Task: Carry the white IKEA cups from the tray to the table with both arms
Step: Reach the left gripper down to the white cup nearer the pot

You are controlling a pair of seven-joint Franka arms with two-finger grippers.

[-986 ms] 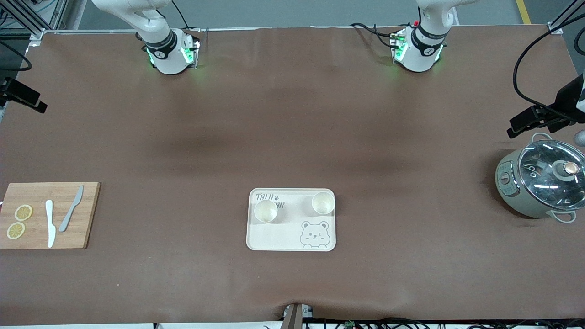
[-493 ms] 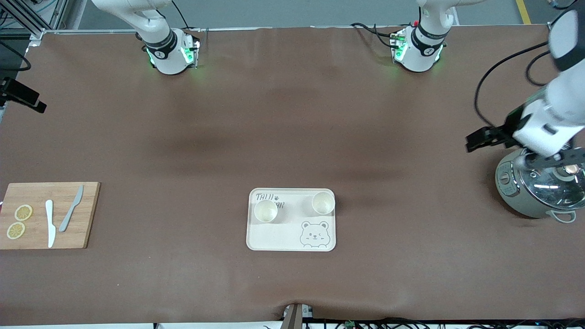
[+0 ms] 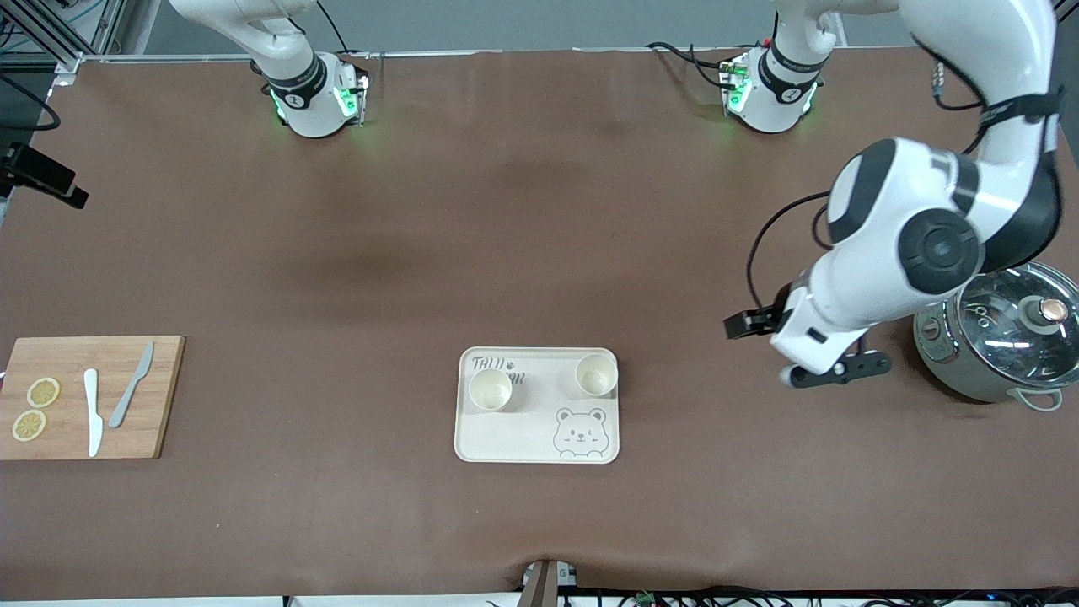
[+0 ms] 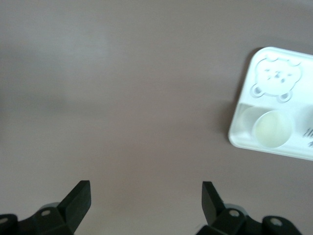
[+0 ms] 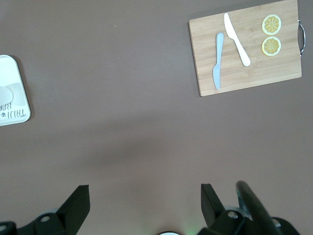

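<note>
Two white IKEA cups stand upright on a cream tray (image 3: 506, 443) with a bear drawing, one (image 3: 491, 389) toward the right arm's end and one (image 3: 596, 375) toward the left arm's end. My left gripper (image 3: 813, 371) is open and empty over bare table between the tray and a pot. Its wrist view shows the open gripper (image 4: 145, 188), the tray (image 4: 254, 63) and one cup (image 4: 270, 128). My right gripper (image 5: 145, 191) is open and empty over bare table and shows at the left edge of the front view. A tray corner (image 5: 12, 68) shows in its wrist view.
A grey-green pot with a glass lid (image 3: 999, 337) stands at the left arm's end, close under the left arm. A wooden cutting board (image 3: 84, 396) with two knives and lemon slices lies at the right arm's end, and also shows in the right wrist view (image 5: 254, 54).
The left arm has swung in from the table's edge, passed over the pot and come closer to the tray. The cups and tray have not moved.
</note>
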